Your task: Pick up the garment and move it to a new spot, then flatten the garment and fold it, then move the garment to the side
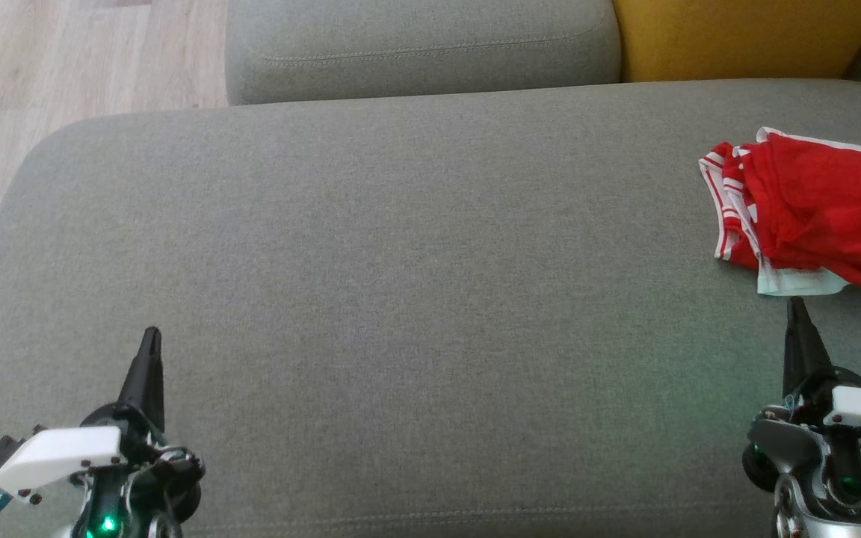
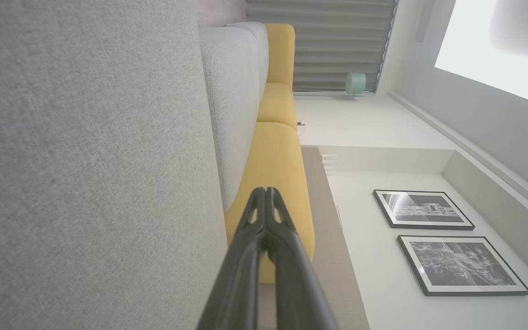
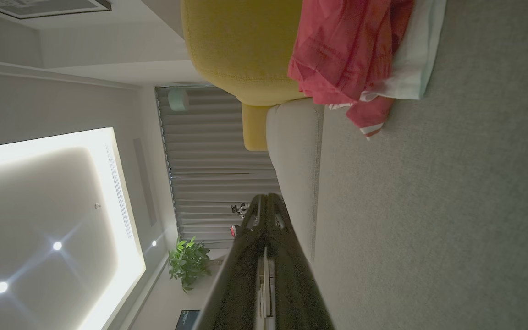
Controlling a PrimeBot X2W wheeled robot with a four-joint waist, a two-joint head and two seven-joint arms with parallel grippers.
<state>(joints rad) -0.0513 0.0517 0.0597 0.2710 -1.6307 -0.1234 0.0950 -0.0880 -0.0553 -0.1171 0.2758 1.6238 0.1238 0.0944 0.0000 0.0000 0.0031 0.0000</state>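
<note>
Hovering left gripper (image 1: 151, 335) lower left over grey sofa seat (image 1: 430, 261), fingers pressed together, gripping nothing. Seeing red garment (image 1: 812, 213) with white-striped band lying crumpled at seat's right side. Holding right gripper (image 1: 794, 305) just beside it, likewise pressed together, empty.

Garment (image 1: 812, 217) sits on the seat cushion (image 1: 400, 299), far right, toward the back. Right gripper (image 1: 795, 302) is just in front of it. Left gripper (image 1: 151, 334) is front left, well apart from the garment. Back cushion (image 1: 423, 45) is behind the seat, second cushion (image 1: 744, 37) to its right. Floor (image 1: 64, 60) is off to the left.
</note>
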